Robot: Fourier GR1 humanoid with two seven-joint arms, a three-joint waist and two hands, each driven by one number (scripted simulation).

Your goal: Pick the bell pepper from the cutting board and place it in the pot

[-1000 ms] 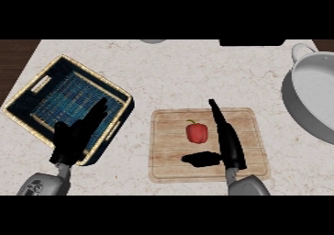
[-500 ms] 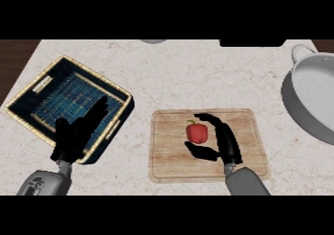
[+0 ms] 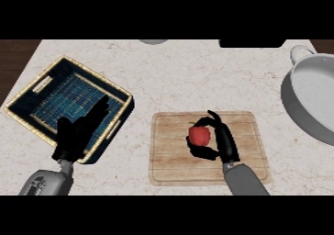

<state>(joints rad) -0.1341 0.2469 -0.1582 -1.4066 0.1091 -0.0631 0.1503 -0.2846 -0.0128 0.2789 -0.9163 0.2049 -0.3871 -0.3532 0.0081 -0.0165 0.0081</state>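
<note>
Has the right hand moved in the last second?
Yes. The right hand has curled in toward the bell pepper, its fingers now wrapping it, judged against the cutting board, which has stayed put.

a pale speckled stone counter (image 3: 197,78) fills the view, dark wood floor (image 3: 10,64) at its corners.

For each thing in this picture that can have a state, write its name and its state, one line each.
bell pepper: on the cutting board, right hand curled round it
cutting board: flat on the counter
pot: nothing visible in it
basket: nothing visible in it
right hand: shut on the pepper
left hand: open, resting over the basket's corner
</note>
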